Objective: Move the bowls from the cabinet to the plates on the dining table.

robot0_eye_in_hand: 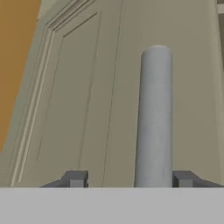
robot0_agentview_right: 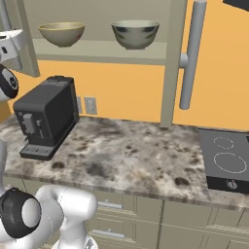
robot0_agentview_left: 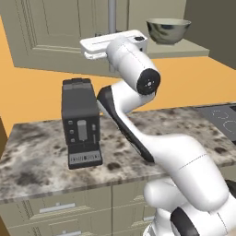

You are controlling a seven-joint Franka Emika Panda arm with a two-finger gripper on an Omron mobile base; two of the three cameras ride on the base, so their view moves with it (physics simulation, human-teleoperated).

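Two dark fingers [robot0_eye_in_hand: 76,178] rise at the bottom of the hand view, standing apart on either side of a silver bar handle [robot0_eye_in_hand: 155,118]. A gap shows between the left tip and the bar, so they are spread wider than the handle and hold nothing. Behind the handle lies the panelled face of a cabinet door [robot0_eye_in_hand: 83,87], with a strip of orange wall [robot0_eye_in_hand: 17,52] at the left.

From the left base view, the white arm [robot0_agentview_left: 138,124] climbs from the lower right over the speckled desk [robot0_agentview_left: 37,161] and reaches up to the far cabinet [robot0_agentview_left: 50,27], its hand [robot0_agentview_left: 115,44] against the handle just left of the open shelf. A black coffee machine [robot0_agentview_left: 81,123] stands on the desk just left of the arm.

On the cabinet shelf [robot0_agentview_right: 102,51], seen from the right base view, sit both bowls, apart from each other: the olive-tan bowl [robot0_agentview_right: 62,34] at the left and the grey marbled bowl [robot0_agentview_right: 135,33] to its right. Right of them an open cabinet door [robot0_agentview_right: 172,63] stands edge-on with its own long handle [robot0_agentview_right: 192,53]. A cooktop [robot0_agentview_right: 226,163] is set into the desk at the far right, and drawer fronts [robot0_agentview_right: 146,214] run below the near edge.
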